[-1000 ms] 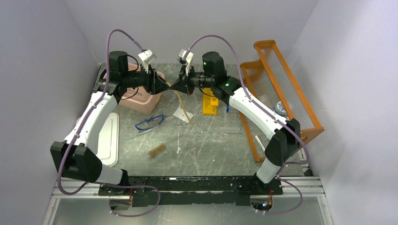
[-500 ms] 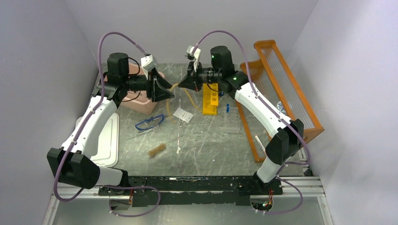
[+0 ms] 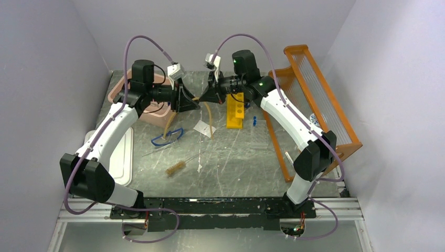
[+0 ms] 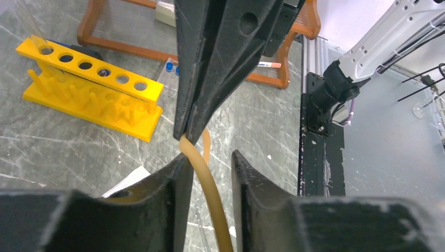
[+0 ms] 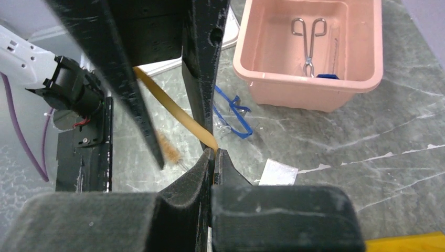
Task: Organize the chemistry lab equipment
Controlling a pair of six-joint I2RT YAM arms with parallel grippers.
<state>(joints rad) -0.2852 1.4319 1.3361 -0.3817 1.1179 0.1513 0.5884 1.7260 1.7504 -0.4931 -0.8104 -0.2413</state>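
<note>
The amber rubber tubing (image 3: 169, 126) hangs in two strands from where my grippers meet above the table's back middle. My right gripper (image 3: 203, 97) is shut on the tubing (image 5: 173, 113), pinching it at its fingertips (image 5: 214, 155). My left gripper (image 3: 191, 101) faces it, jaws open, with the tubing (image 4: 207, 181) running between its fingers (image 4: 181, 168) and touching the left one. Blue-framed goggles (image 3: 167, 136), a white packet (image 3: 203, 127) and a wire tube brush (image 3: 176, 168) lie on the table. Metal tongs (image 5: 309, 42) lie in the pink tub.
The pink tub (image 3: 157, 116) stands at the back left, with its white lid (image 3: 118, 157) on the left. A yellow tube rack (image 3: 234, 113) stands at the back middle, with tiny blue caps (image 3: 254, 121) beside it. The big orange shelf rack (image 3: 315, 105) fills the right side.
My left gripper has moved right, closing the gap to my right gripper. The tubing still hangs down in two strands.
</note>
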